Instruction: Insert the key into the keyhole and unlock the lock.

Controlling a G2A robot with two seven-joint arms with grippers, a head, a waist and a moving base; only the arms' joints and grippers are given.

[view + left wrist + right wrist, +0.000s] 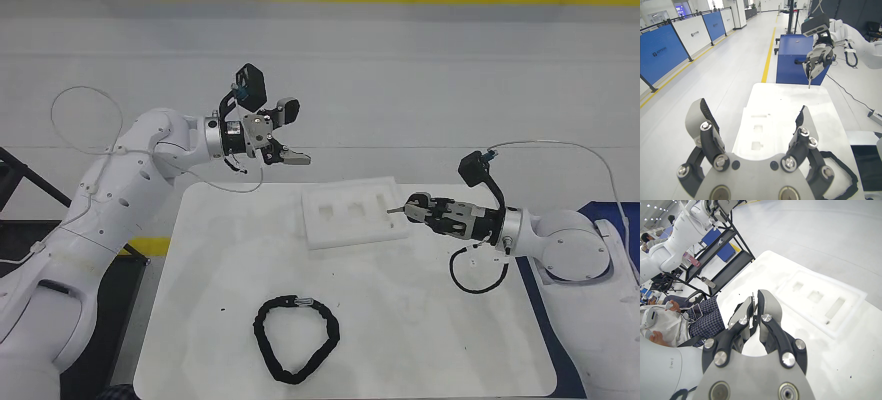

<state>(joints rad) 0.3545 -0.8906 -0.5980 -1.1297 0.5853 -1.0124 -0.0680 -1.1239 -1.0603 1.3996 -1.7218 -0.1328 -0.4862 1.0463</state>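
A black chain lock (295,337) with a silver lock body lies curled in a ring near the table's front; part of it shows as a black loop (848,174). My right gripper (408,208) is shut on a small metal key (809,80), whose blade sticks out beyond the fingertips over the right end of the foam tray (355,211). In the right wrist view the key (753,298) sits pinched between the pads. My left gripper (291,130) is open and holds nothing, raised near the table's back edge, well away from the lock.
The white foam tray (829,300) with three rectangular recesses lies at the table's back middle. The white table (420,330) has bare room around the lock. A blue cabinet (791,64) stands past the table's right end, and a black shelf rack (730,255) stands off its left side.
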